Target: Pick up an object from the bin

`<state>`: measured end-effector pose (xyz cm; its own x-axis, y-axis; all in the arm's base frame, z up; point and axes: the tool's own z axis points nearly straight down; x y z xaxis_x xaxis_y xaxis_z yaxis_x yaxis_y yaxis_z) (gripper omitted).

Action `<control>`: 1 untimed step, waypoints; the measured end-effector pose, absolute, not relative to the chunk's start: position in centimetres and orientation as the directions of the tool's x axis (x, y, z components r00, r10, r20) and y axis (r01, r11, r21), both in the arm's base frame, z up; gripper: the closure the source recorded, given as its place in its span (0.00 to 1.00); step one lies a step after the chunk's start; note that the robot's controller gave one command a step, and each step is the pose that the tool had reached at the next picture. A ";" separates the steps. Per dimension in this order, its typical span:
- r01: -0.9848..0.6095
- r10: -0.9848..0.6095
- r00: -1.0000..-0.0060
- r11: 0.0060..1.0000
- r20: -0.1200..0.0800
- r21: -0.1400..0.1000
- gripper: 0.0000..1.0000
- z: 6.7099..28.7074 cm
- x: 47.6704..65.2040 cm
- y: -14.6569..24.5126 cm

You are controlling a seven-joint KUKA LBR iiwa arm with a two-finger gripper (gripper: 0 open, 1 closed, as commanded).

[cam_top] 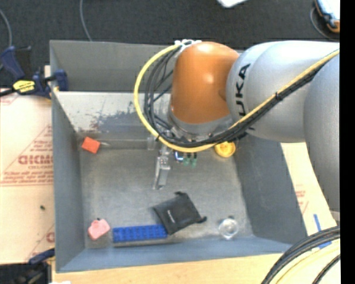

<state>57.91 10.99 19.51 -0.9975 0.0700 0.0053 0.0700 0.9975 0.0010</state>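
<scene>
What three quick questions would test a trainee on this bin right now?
1. True or false: the pink lump lies at the left end of the blue brick.
2. Which thing lies nearest the gripper? A orange block; B black pouch; C clear cap.
3. What colour is the small thing partly hidden under the arm?
Key: 1 true; 2 B; 3 yellow.
</scene>
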 end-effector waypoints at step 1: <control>0.086 0.086 -0.996 0.996 -0.006 0.001 0.00 17.9 57.5 7.8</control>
<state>57.45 7.77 17.94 -0.9963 0.0859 -0.0055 0.0859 0.9963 0.0005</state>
